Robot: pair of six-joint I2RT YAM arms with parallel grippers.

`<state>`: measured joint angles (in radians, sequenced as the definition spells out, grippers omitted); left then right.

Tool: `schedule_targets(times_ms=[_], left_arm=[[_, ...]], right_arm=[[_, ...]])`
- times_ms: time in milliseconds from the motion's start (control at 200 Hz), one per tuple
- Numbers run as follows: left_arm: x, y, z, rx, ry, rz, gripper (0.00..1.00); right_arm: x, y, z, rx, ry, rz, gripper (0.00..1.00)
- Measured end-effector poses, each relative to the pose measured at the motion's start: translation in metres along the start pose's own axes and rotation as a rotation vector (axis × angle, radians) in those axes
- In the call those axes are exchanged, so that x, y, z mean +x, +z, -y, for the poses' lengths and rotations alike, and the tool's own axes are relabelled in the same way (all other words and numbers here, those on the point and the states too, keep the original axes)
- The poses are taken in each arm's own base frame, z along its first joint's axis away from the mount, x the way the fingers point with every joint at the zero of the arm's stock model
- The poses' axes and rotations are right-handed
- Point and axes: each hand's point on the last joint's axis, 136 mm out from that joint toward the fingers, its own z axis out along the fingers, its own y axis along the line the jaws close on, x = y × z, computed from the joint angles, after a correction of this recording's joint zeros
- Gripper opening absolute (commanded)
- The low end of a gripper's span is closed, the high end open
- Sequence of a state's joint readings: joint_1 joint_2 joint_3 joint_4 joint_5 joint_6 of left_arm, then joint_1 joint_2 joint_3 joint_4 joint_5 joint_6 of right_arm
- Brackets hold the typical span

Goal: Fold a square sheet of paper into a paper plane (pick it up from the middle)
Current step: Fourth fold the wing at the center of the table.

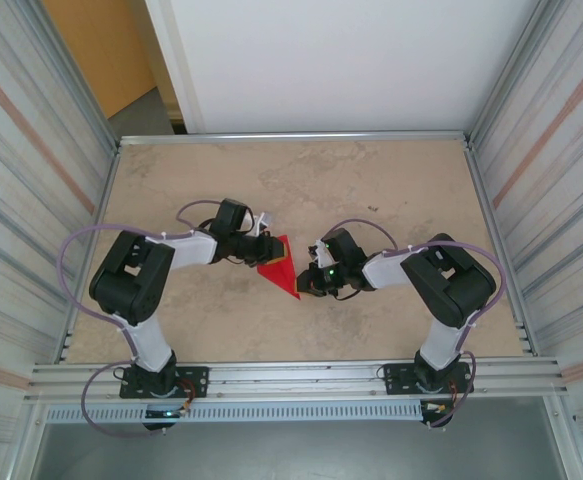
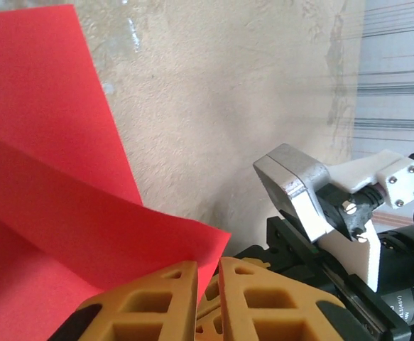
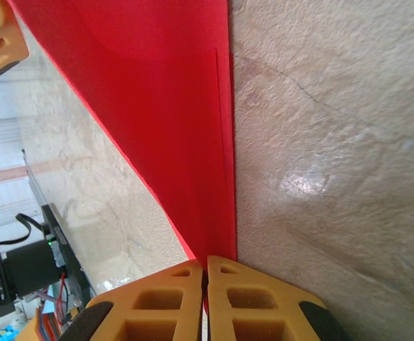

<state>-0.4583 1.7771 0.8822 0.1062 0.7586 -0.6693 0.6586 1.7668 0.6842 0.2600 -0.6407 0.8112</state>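
Observation:
The square sheet of paper (image 1: 279, 268) is bright red and folded into a pointed triangle, its tip toward the near edge, in the middle of the beige table (image 1: 301, 180). My left gripper (image 1: 264, 250) is at its upper left corner. In the left wrist view the yellow fingers (image 2: 157, 298) stand almost together, with a corner of the red paper (image 2: 64, 213) running into the narrow gap at my left gripper (image 2: 208, 273). My right gripper (image 1: 306, 285) is at the pointed end. Seen from the right wrist, the right gripper (image 3: 205, 270) is shut on the narrow tip of the paper (image 3: 171, 128), which shows a straight fold line.
Corrugated metal walls (image 1: 31, 150) close in both sides, and a white panel (image 1: 331, 60) stands at the back. An aluminium rail (image 1: 301, 375) runs along the near edge by the arm bases. The right arm's wrist housing (image 2: 313, 192) sits close beside the left fingers.

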Motion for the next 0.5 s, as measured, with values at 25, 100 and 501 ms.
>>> schedule_targets(times_ms=[25, 100, 501], left_arm=[[0.000, 0.000, 0.001, 0.002, 0.003, -0.001, 0.18], [0.003, 0.002, 0.003, 0.005, 0.008, -0.008, 0.17], [0.006, 0.013, -0.015, -0.065, -0.040, -0.035, 0.13]], right_arm=[[0.000, 0.000, 0.000, 0.000, 0.000, 0.000, 0.11], [0.000, 0.000, 0.000, -0.001, 0.002, 0.000, 0.11], [-0.001, -0.001, 0.000, -0.003, 0.005, -0.004, 0.13]])
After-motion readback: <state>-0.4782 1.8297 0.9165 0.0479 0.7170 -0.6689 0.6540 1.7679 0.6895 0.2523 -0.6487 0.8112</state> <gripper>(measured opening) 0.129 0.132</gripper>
